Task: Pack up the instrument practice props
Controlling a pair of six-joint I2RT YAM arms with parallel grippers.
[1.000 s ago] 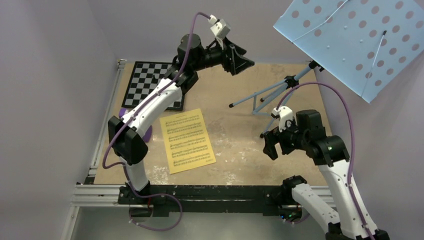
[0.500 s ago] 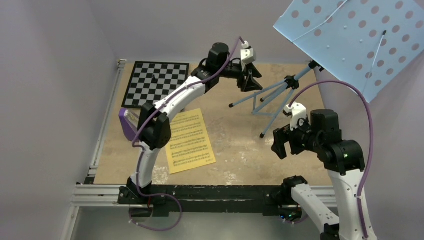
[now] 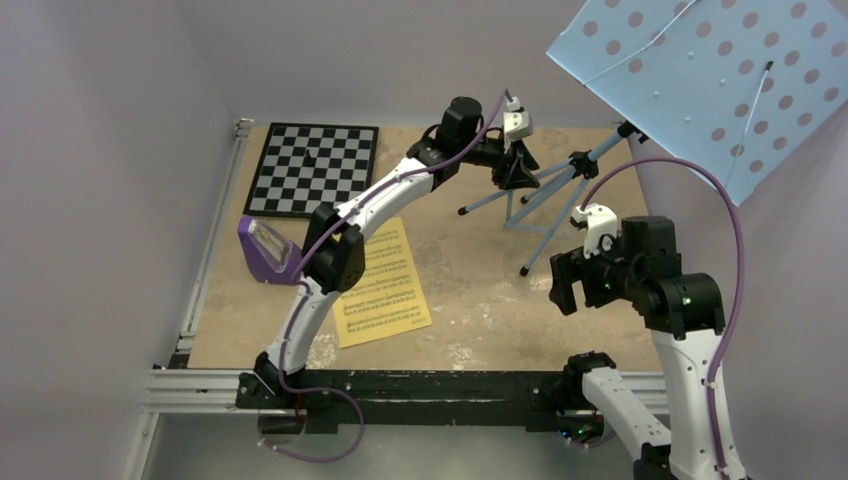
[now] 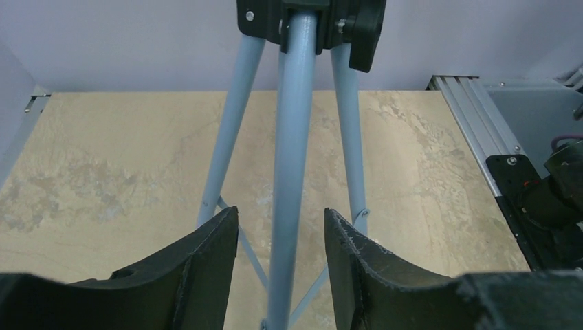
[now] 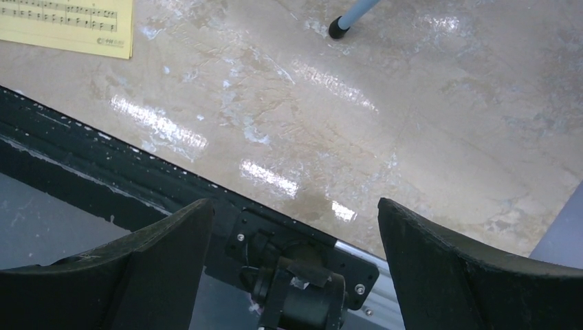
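Observation:
The light blue music stand stands at the far right, its hole-dotted tray (image 3: 700,80) high above its tripod legs (image 3: 545,190). My left gripper (image 3: 517,168) reaches to those legs. In the left wrist view the stand's pole (image 4: 292,158) runs between the jaws of the left gripper (image 4: 280,230), which is open with a gap on each side. The yellow sheet of music (image 3: 385,285) (image 5: 69,20) lies flat mid-table. At the left edge sits the purple metronome (image 3: 262,250). My right gripper (image 3: 562,285) (image 5: 294,213) hangs open and holds nothing, near the table's front right.
A black-and-white checkerboard (image 3: 315,165) lies at the far left corner. One rubber-tipped foot of the stand (image 5: 337,27) rests ahead of the right gripper. A metal frame rail (image 3: 400,385) runs along the near edge, with the right arm's base (image 5: 302,289) below the right jaws.
My left arm swung right from the far middle to the stand's legs and its jaws narrowed around the pole. The metronome came into view behind it. The right arm shifted slightly right.

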